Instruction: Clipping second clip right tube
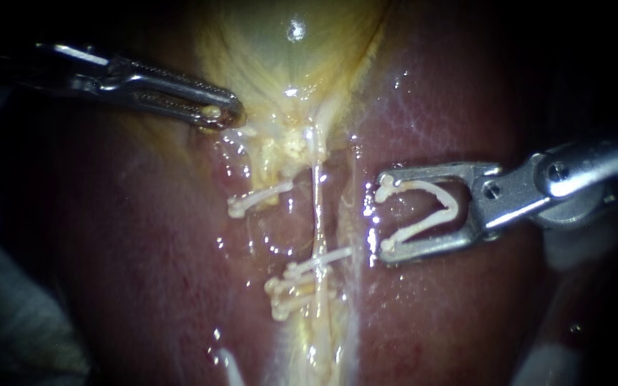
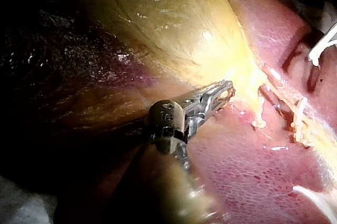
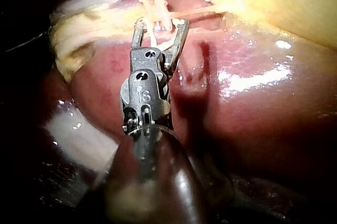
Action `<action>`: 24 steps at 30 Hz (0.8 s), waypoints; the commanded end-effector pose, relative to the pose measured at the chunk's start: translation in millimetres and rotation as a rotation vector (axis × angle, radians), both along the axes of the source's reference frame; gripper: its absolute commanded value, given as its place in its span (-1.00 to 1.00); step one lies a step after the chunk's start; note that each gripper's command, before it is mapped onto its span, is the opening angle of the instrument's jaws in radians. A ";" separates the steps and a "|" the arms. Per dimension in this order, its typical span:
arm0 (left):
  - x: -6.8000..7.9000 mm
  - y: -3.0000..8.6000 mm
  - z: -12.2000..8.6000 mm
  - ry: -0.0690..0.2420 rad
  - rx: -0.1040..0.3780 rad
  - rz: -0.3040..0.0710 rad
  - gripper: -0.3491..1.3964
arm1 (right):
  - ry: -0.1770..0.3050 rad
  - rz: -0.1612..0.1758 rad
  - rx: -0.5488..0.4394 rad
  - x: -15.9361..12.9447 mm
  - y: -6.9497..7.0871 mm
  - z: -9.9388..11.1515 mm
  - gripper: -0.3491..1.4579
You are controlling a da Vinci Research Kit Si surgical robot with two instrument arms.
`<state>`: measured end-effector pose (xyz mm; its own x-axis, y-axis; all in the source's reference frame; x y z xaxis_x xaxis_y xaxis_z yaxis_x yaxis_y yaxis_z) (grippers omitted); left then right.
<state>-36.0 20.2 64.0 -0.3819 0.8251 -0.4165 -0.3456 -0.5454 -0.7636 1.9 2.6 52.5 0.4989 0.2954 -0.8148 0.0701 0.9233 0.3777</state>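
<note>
The right instrument [image 1: 386, 214] is carrying a new clip [image 1: 452, 207] seated between its jaws. The jaws are standing wide apart, each bearing on one leg, so the clip is gaping open. The right tube [image 1: 316, 207] is showing as a thin pale strand running from the neck of the gallbladder [image 1: 287, 50] down over the liver [image 1: 466, 322]. It is lying just beside the new clip's open ends and is not yet between them. A set clip [image 1: 323, 259] is already crossing the strand further down. The lower clips [image 1: 287, 297] are bunching below that, and a left clip [image 1: 259, 199] is sitting apart on the tissue to the other side.

The left instrument [image 1: 219, 113] is gripping the gallbladder's edge near the neck with its jaws closed on the tissue. It appears to be drawing the strand straight.

The right tube is looking soft, wet and very slender, and the glistening around it is suggesting a slippery surface. It is likely to roll or bow away from a leg that is nudging it, and to tear if it is pinched by metal. The safest hold is probably by the new clip alone, on the bare stretch between the neck and the set clip. One leg should be passing on each side, square across the strand. The new clip itself is seeming light and springy, so a bump against the liver could be unseating it.
</note>
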 end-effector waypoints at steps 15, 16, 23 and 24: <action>5.1 3.5 -8.8 -0.007 0.013 -0.076 -1.00 | 0.000 0.000 0.000 -0.1 0.0 0.0 -0.06; 5.6 3.8 -9.3 -0.008 0.013 -0.085 -1.00 | 0.000 0.000 0.000 -0.1 0.0 0.0 -0.06; 6.2 3.8 -10.0 -0.005 0.019 -0.103 -1.00 | 0.000 0.000 0.000 -0.1 0.0 0.0 -0.07; 6.2 3.7 -10.0 -0.005 0.019 -0.104 -1.00 | 0.000 0.000 0.000 -0.1 0.0 0.0 -0.08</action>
